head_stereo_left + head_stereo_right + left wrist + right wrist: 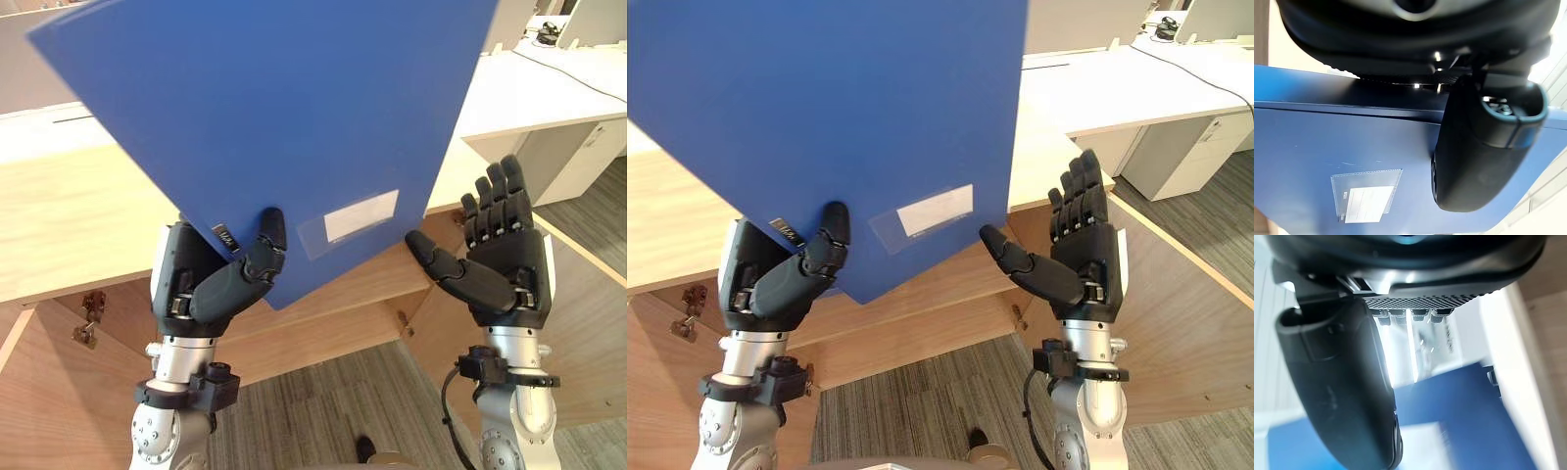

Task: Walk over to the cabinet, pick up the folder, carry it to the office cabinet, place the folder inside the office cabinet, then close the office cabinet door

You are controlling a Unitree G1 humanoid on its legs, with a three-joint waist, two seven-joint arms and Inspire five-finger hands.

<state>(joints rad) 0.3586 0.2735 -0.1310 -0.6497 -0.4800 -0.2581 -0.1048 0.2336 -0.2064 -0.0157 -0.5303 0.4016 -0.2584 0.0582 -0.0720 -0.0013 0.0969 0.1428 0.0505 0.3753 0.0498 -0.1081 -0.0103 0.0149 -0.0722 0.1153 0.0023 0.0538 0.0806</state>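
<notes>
The blue folder (294,117) is held raised and tilted in front of the wooden cabinet (69,215), so that one corner points down between the two arms. That lower corner is gripped by the left hand (220,284). Its thumb (266,250) is pressed on the folder's near face just beside the lower left edge, and the rest of the hand is tucked behind the sheet, so the folder is clamped.

A clear label pocket (358,217) is seen on the face near the lower right edge, apart from the thumb.

The right hand (505,264) is raised just beside the folder's right edge and is not touching it. Its fingers (500,201) are kept straight and upright, with the thumb spread out toward the folder. A strip of the cabinet top is seen in the gap between hand and edge.

Below, the cabinet is opened on both sides, with a left door (39,392) and a right door (588,313). Grey carpet floor (333,401) is seen between them. A white bench (549,88) is seen well apart, beyond the right hand.
</notes>
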